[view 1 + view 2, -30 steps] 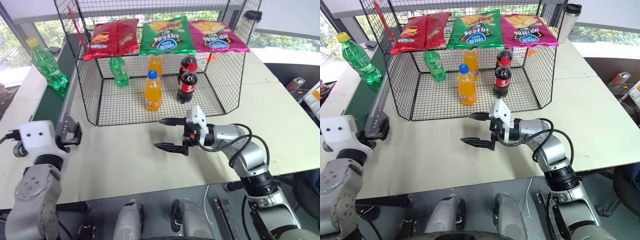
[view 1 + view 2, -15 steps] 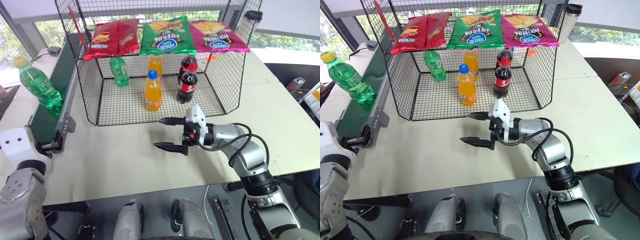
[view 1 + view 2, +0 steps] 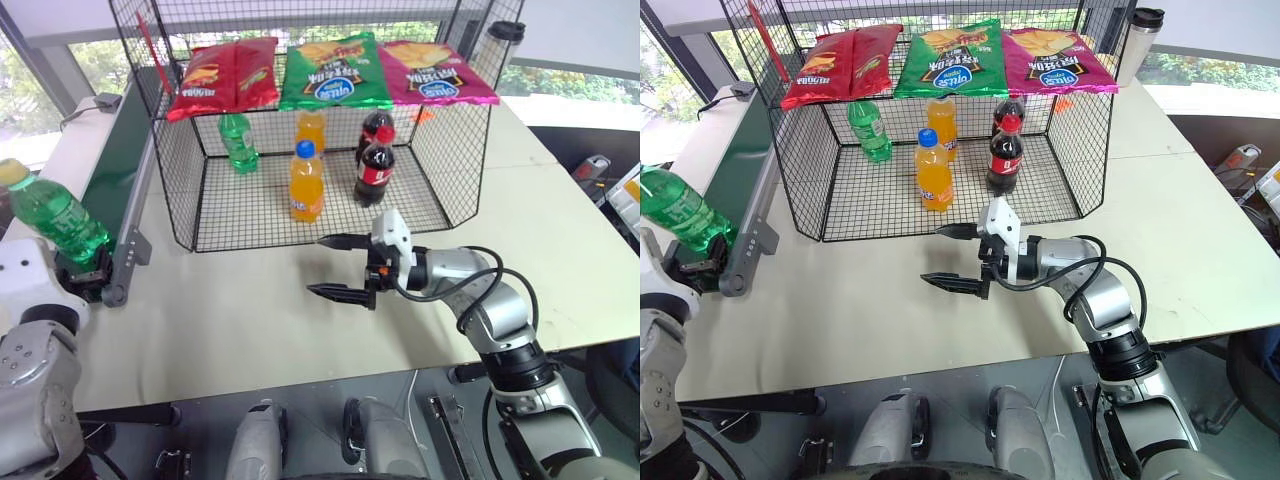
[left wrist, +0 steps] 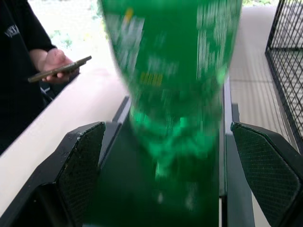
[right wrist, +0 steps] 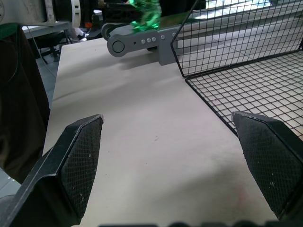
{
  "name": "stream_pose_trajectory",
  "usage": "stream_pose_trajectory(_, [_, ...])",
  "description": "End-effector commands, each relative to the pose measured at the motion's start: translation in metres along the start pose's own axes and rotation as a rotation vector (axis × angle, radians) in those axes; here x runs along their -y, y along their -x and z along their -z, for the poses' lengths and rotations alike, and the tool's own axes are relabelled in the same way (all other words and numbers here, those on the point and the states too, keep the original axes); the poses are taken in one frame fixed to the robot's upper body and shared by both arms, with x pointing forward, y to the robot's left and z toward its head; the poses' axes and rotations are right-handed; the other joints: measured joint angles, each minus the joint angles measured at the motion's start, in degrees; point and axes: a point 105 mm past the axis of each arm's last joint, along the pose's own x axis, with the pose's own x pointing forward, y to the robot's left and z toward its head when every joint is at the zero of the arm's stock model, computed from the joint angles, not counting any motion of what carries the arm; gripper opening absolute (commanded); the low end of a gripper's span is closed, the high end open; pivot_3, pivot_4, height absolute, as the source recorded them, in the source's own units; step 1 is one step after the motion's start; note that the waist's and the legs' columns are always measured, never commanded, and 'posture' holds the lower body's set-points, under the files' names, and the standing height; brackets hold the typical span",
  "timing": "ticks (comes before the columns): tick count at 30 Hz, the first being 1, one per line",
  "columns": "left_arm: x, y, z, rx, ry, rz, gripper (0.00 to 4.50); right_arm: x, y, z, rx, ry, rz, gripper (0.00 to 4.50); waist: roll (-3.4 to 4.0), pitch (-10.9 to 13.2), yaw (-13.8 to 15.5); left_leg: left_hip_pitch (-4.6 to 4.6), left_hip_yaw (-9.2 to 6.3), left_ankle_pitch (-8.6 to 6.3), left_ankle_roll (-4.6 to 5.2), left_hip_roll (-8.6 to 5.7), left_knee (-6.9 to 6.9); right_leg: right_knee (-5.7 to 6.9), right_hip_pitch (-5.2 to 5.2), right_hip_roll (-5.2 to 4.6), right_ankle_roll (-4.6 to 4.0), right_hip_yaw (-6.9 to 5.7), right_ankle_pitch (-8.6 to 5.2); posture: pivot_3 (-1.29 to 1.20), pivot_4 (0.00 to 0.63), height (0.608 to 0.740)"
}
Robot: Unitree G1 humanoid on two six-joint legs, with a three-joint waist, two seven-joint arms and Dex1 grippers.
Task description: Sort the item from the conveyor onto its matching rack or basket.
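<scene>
Since a second ago we see the yellow-capped green bottle (image 3: 52, 215) carried down the conveyor (image 3: 118, 170) from its far stretch to the near end by the table's left edge, and the left pincer (image 4: 175, 175) has swung out leftward to meet it. The bottle now stands upright on the belt between the wide-spread fingers (image 4: 80, 165), with gaps on both sides, not gripped. The right pincer (image 3: 335, 267) has not shifted: it hovers over the bare middle of the table (image 3: 260, 320), wide and empty, pointing left.

The black mesh cage (image 3: 300, 200) takes up the far middle of the table, its left wall just beside the conveyor rail, between the bottle and the cage floor. Three chip bags (image 3: 330, 72) lie on its upper shelf. Inside stand a green-capped bottle (image 3: 238, 142), two orange bottles (image 3: 306, 183) and two cola bottles (image 3: 374, 165). Beyond the conveyor, a person's hand (image 4: 54, 61) holds a phone (image 4: 59, 69).
</scene>
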Motion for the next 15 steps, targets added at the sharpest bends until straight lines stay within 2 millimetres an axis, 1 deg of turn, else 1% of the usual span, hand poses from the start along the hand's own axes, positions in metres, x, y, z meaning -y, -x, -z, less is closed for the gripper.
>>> stream_pose_trajectory(1, [-0.006, -0.001, -0.011, 0.051, -0.019, -0.031, 4.44, 0.000, 0.001, -0.008, 0.027, 0.033, 0.002, 4.50, 0.00, 0.0, 0.0, 0.00, 0.00, 0.00, 0.00, 0.00, 0.00, 0.00, 0.00, 0.00, 0.00, 0.00, 0.00, 0.00, 0.150, 0.740])
stream_pose_trajectory(4, [-0.005, -0.002, -0.007, 0.045, -0.019, -0.027, 4.44, -0.001, 0.001, -0.008, 0.026, 0.034, 0.002, 4.50, 0.00, 0.0, 0.0, 0.00, 0.01, 0.00, 0.00, 0.00, 0.00, 0.00, 0.00, 0.00, 0.00, 0.00, 0.00, 0.00, 0.150, 0.740])
stream_pose_trajectory(5, [-0.003, -0.001, -0.006, 0.045, -0.016, -0.022, 4.22, -0.001, 0.001, -0.009, 0.026, 0.034, 0.002, 4.50, 0.00, 0.0, 0.0, 0.00, 0.01, 0.00, 0.00, 0.00, 0.00, 0.00, 0.00, 0.00, 0.00, 0.00, 0.00, 0.00, 0.150, 0.740])
stream_pose_trajectory(7, [0.003, 0.001, -0.004, 0.049, -0.009, 0.010, 3.58, -0.001, 0.000, -0.009, 0.027, 0.035, 0.002, 4.50, 0.00, 0.0, 0.0, 0.00, 0.01, 0.00, 0.00, 0.00, 0.00, 0.00, 0.00, 0.00, 0.00, 0.00, 0.00, 0.00, 0.150, 0.740])
stream_pose_trajectory(8, [0.005, 0.002, -0.004, 0.052, -0.012, 0.015, 3.13, -0.001, 0.000, -0.009, 0.027, 0.036, 0.003, 4.50, 0.00, 0.0, 0.1, 0.00, 0.01, 0.00, 0.00, 0.00, 0.00, 0.00, 0.00, -0.01, 0.00, 0.00, 0.00, 0.00, 0.150, 0.740])
stream_pose_trajectory(9, [0.007, 0.003, -0.004, 0.056, -0.010, 0.023, 2.91, -0.001, 0.000, -0.010, 0.027, 0.036, 0.003, 4.50, 0.00, 0.0, 0.1, 0.00, 0.00, 0.00, 0.00, 0.00, 0.00, 0.00, 0.01, -0.01, 0.00, 0.00, 0.00, 0.00, 0.150, 0.740])
stream_pose_trajectory(13, [0.009, 0.005, -0.009, 0.075, -0.014, 0.029, 2.91, -0.001, 0.000, -0.010, 0.026, 0.036, 0.003, 4.50, 0.00, 0.0, 0.2, 0.00, -0.01, 0.00, 0.00, 0.00, 0.00, 0.00, 0.02, -0.02, -0.13, -0.01, -0.07, 0.00, 0.150, 0.740])
stream_pose_trajectory(15, [0.011, 0.006, -0.018, 0.109, -0.006, 0.036, 2.91, -0.001, 0.000, -0.009, 0.026, 0.036, 0.002, 4.50, 0.00, 0.0, 0.2, 0.00, -0.01, 0.00, 0.00, 0.00, 0.01, 0.00, 0.02, -0.02, -0.13, -0.01, -0.07, 0.00, 0.150, 0.740])
